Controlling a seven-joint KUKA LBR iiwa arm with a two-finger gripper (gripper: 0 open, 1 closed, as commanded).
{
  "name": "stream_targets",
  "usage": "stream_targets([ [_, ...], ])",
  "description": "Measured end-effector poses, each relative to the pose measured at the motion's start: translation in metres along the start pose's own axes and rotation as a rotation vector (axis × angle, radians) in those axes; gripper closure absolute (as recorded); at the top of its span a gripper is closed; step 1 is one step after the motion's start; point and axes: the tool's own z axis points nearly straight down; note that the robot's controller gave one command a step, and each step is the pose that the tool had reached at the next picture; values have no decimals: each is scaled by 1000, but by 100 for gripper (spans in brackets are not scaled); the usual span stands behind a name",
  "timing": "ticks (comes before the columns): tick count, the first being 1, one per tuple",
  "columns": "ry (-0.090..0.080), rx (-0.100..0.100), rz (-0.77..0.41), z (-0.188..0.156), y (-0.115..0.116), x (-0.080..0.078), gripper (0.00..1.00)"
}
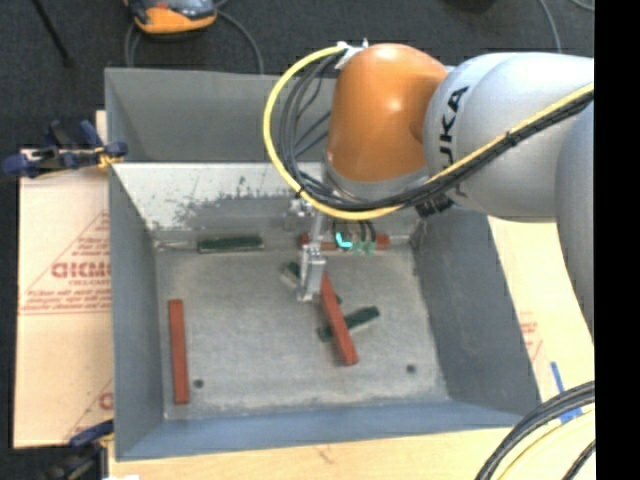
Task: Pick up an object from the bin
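Gripper [312, 268] hangs at the upper end of a red bar [343, 344] lying mid-frame; how open it is, I cannot tell. Bar looks light, rigid, smooth: pinch across its narrow width.

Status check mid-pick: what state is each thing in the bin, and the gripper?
Long red-brown bar by left wall: lying flat, alone.
Dark green bar by back wall: lying flat, alone.
Red-brown bar in the middle: lying crossed over a short dark green bar.
Gripper: low over the middle bar's far end.
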Motion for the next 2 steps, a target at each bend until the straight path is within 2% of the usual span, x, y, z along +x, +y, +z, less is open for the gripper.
stream_targets([
  [1,-8,0,2,-4,0,-2,0],
  [2,-15,-2,9,40,-25,0,0],
])
